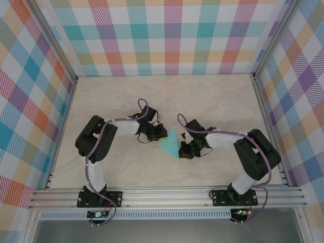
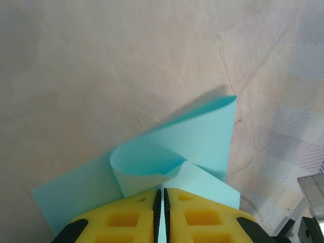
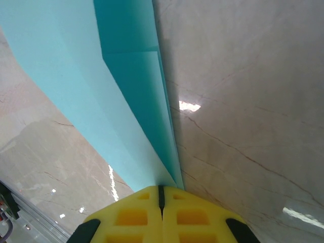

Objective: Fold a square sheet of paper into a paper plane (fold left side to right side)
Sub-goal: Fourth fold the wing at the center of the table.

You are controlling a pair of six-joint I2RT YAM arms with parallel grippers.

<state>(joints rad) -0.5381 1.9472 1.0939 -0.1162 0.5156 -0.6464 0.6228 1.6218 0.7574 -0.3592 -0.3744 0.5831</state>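
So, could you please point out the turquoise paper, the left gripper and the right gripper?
turquoise paper (image 1: 170,145), top external view, middle of the visible sheet.
left gripper (image 2: 162,195), left wrist view, between the yellow fingertips.
right gripper (image 3: 161,191), right wrist view, between the yellow fingertips.

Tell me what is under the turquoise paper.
Pale marbled table shows all around the paper, so it likely lies beneath; the patch directly under the sheet is covered. The left end effector and right end effector each pinch an edge.
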